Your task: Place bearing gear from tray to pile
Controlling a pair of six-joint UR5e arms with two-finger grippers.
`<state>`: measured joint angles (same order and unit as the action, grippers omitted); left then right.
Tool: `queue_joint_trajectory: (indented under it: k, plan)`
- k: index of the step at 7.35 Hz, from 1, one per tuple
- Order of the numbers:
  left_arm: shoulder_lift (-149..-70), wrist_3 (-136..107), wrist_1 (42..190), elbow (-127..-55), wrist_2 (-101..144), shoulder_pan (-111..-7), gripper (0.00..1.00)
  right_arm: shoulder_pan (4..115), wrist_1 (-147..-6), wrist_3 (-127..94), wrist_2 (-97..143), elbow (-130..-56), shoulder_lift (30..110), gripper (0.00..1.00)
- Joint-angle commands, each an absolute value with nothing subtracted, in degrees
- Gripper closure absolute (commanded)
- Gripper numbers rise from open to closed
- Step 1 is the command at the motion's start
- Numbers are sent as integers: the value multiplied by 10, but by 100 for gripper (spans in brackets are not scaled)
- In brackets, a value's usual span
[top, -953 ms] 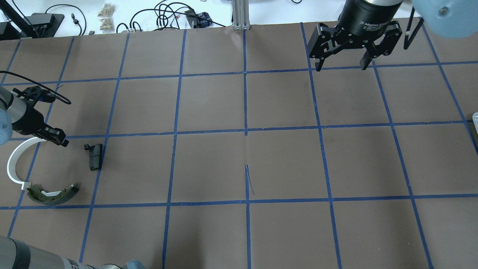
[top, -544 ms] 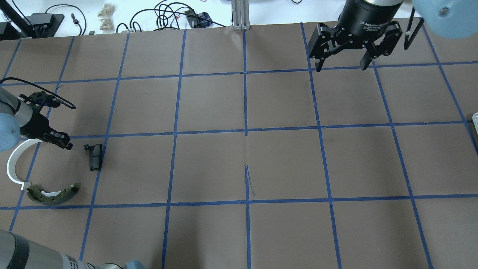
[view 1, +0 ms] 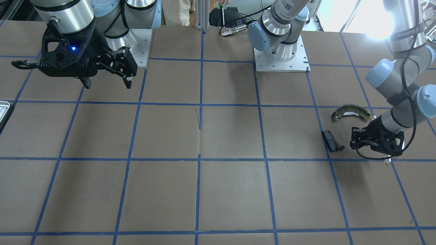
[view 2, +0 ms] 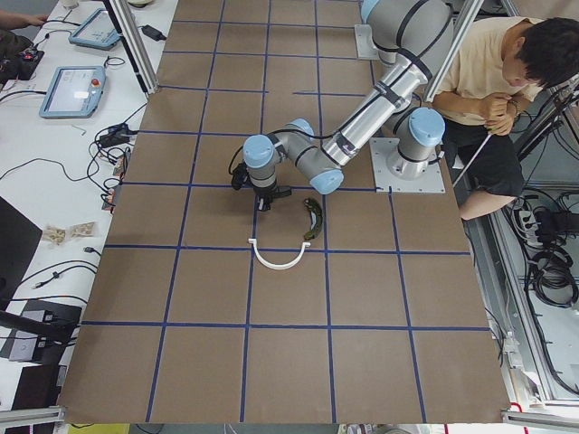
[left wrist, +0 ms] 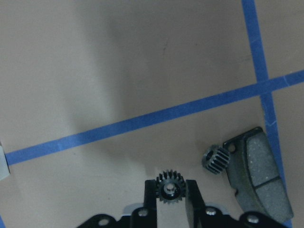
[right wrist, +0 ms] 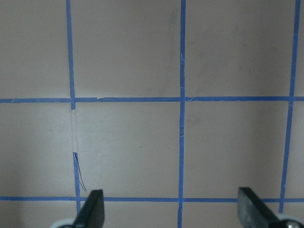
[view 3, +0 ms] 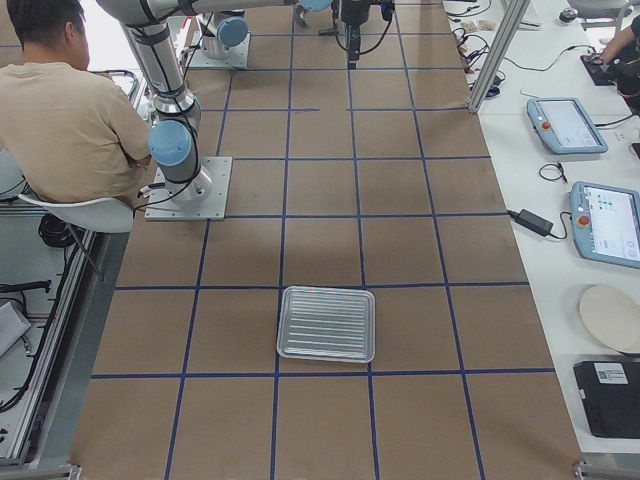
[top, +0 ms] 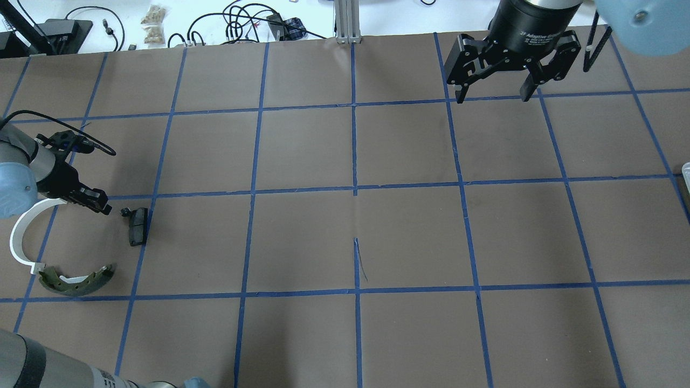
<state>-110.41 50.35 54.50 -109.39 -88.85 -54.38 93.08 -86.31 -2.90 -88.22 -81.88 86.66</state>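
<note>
Left hand (left wrist: 170, 191) first: its two fingers are pinched tight on a small black bearing gear (left wrist: 170, 186), and in the wrist view the teeth poke out past the fingertips. The hand is down low over the counter (top: 302, 237), right at the pile, at the robot's left end. I can't tell from here whether the gear is touching the brown paper.

Just beside the fingers, a second small gear (left wrist: 216, 159) lies on the counter. It's touching the corner of the black pad (left wrist: 256, 176). A strip of blue tape runs across the paper just beyond the fingertips.

Out from there, the white plastic arc (top: 19, 237) curves away from under the left arm. Its far end meets the bronze-dark brake shoe (top: 75, 280), which lies flat about midway between the counter's front and back edges. The pad sits near the shoe and the arc but apart from both.

Across the counter now: the right hand (top: 491, 98) hangs high on the far side, fingers spread wide, gripping nothing. Its wrist view looks straight down on bare paper and tape lines.

The tray (view 3: 327, 323) lies flat at the robot's right end, well apart from the pile.
</note>
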Motion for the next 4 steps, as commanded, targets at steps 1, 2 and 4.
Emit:
queue_joint_trajectory:
  k: [1, 2, 4]
  plan:
    - [-1103, 500, 545, -1093, -888, -547, 4, 931, -863, -29, -881, -818, 866, 0]
    - [-1101, 500, 545, -1093, -887, -547, 0, 931, -866, -29, -881, -818, 866, 0]
    - [-1073, 495, 562, -1085, -890, -554, 0, 931, -870, -29, -880, -818, 866, 0]
